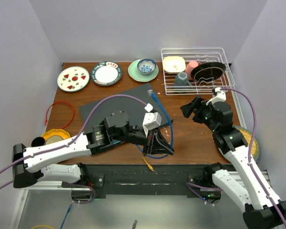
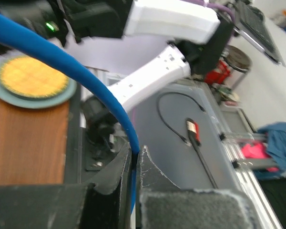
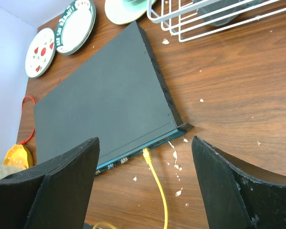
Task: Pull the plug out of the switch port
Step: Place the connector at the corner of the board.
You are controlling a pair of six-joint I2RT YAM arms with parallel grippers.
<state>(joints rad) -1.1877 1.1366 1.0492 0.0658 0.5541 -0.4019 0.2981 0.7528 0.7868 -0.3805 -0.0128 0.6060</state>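
The switch (image 1: pixel 128 102) is a flat black box lying mid-table; the right wrist view shows it (image 3: pixel 100 100) with a bluish socket side. A yellow plug (image 3: pixel 146 152) sits in one socket, and its yellow cable (image 3: pixel 159 191) trails toward me. My left gripper (image 1: pixel 158 143) hangs over the switch's near right corner, shut on a blue cable (image 2: pixel 62 62) that passes between its fingers (image 2: pixel 157 176). The blue cable's free plug end (image 1: pixel 151 93) sticks up in the air above the switch. My right gripper (image 1: pixel 190 109) is open and empty to the right of the switch, its jaws framing the yellow plug.
Two patterned plates (image 1: pixel 73 78) (image 1: pixel 106 73) and a green plate with a bowl (image 1: pixel 144 70) stand along the back. A wire dish rack (image 1: pixel 195 69) holds cups and dishes at the back right. A red cable (image 1: pixel 59 114) and a yellow dish (image 1: pixel 55 136) lie at the left.
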